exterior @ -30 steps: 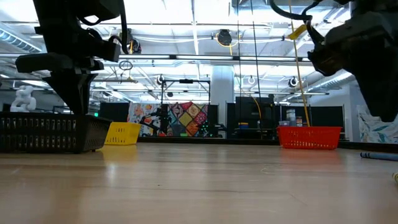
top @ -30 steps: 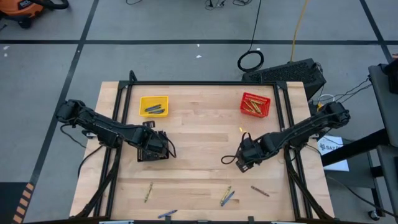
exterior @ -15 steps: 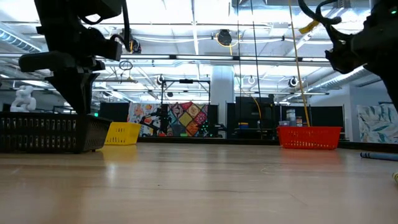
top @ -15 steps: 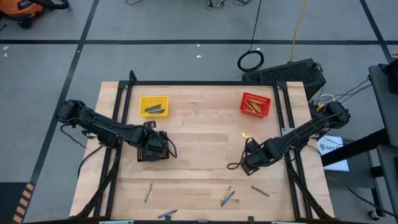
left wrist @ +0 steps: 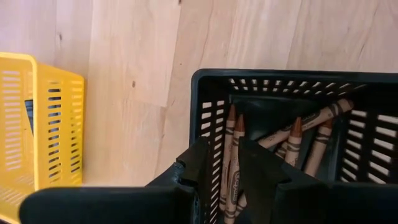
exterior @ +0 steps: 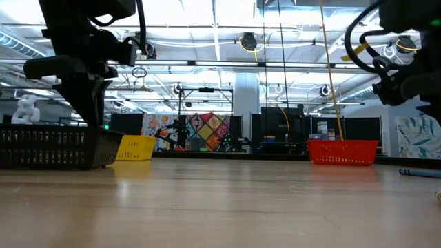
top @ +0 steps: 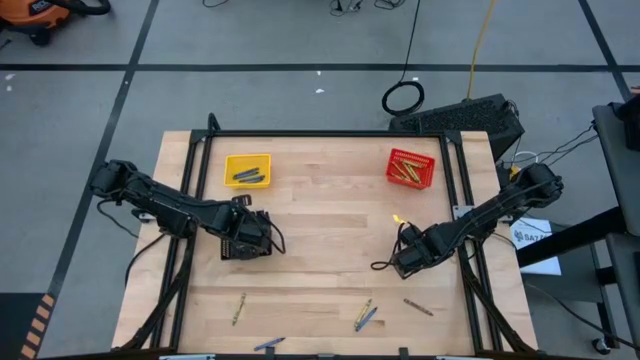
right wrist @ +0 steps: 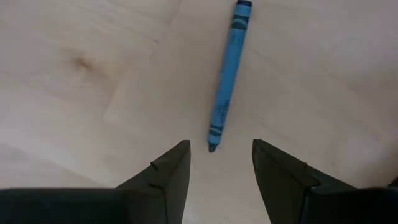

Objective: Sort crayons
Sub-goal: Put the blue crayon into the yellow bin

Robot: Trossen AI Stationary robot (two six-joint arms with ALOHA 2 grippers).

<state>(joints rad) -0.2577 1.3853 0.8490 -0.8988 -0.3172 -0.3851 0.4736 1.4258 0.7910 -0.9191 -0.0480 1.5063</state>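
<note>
My left gripper (top: pixel 246 243) hangs tipped down over a black mesh basket (left wrist: pixel 211 93) that holds several brown crayons (left wrist: pixel 298 137). Its fingers stand a little apart, with two brown crayons (left wrist: pixel 234 163) showing between them; I cannot tell whether they touch. My right gripper (right wrist: pixel 221 155) points straight down, open, above the bare table. A blue crayon (right wrist: pixel 227 74) lies flat on the wood, its near tip just beyond the fingertips. The right arm (top: pixel 440 240) hides this crayon in the high view.
A yellow basket (top: pixel 247 169) with dark crayons stands far left, and a red basket (top: pixel 411 168) with yellowish crayons far right. Loose crayons lie near the front edge (top: pixel 239 308) (top: pixel 364 315) (top: pixel 418 306) (top: pixel 268 344). The middle of the table is bare wood.
My right gripper has moved toward the table's right edge and a little nearer, sinking lower, and stays open. The left arm and the baskets have kept still.
</note>
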